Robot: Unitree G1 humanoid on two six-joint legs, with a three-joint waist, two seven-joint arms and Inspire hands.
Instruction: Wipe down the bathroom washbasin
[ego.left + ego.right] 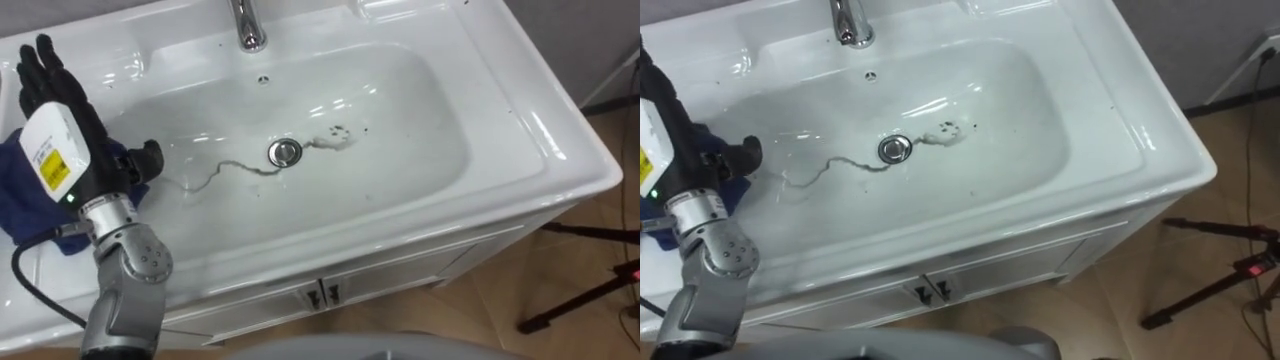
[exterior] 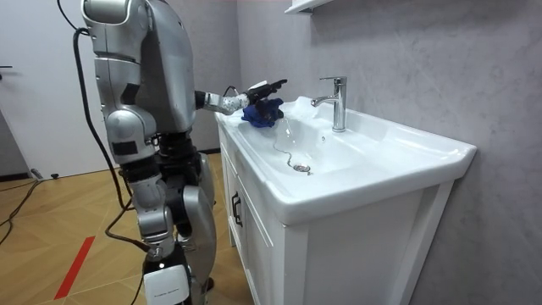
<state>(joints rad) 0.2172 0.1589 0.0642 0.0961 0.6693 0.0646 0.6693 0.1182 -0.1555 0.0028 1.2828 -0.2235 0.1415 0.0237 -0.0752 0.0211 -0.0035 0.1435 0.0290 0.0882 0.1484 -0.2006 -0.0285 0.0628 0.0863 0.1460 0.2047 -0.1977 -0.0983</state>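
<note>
The wipe seems just begun: the left hand [image 1: 60, 110], fingers straight and grasping nothing, rests on the blue cloth [image 1: 20, 200] at the basin's [image 1: 430, 110] left edge. Next it likely must push the cloth across the grime [image 1: 235, 168] by the drain [image 1: 285, 152].

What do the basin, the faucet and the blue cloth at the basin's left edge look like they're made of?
Basin: probably glazed ceramic, glossy white, with sharp light reflections on its walls.
Faucet: polished metal, likely chrome-plated, judging by its mirror-bright surface.
Blue cloth: soft fabric, maybe microfibre, matt and crumpled into folds.
</note>
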